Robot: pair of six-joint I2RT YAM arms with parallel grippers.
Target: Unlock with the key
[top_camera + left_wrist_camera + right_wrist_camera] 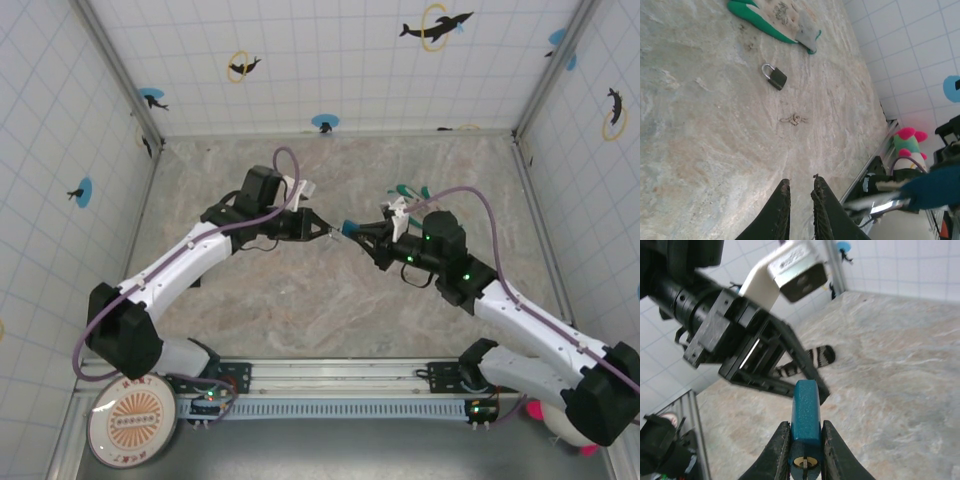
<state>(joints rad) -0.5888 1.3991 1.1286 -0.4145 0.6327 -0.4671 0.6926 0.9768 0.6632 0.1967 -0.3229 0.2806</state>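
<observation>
Clamping the blue padlock (pixel 805 410) across its flat sides, the right tool (pixel 805 424) holds the lock body lengthwise between its two fingers. The keyhole end faces the right wrist camera. The padlock is held clear of the surface (pixel 300 300), near its middle.

The left tool (pixel 801 180) points toward the right tool from the opposite side. In the top view its tip sits just beside the far end of the blue padlock; contact between them cannot be confirmed. The left tool's fingers (pixel 782 210) stand close together with a narrow slit between them, and nothing is visible in that slit. They are not fully closed.

The key (pixel 794 119) lies on the surface. The left wrist view shows it as a small pale metallic item, too small for its outline to be resolved. It is ahead of the left tool's fingertips and apart from them, and neither tool holds it. Further along the same line lies a dark padlock (pixel 774 77) with a silver shackle, so the key sits between that padlock and the left tool. A green glove (pixel 765 17) lies beyond the dark padlock. The blue padlock appears blurred at the right edge of this view, well apart from the key.
</observation>
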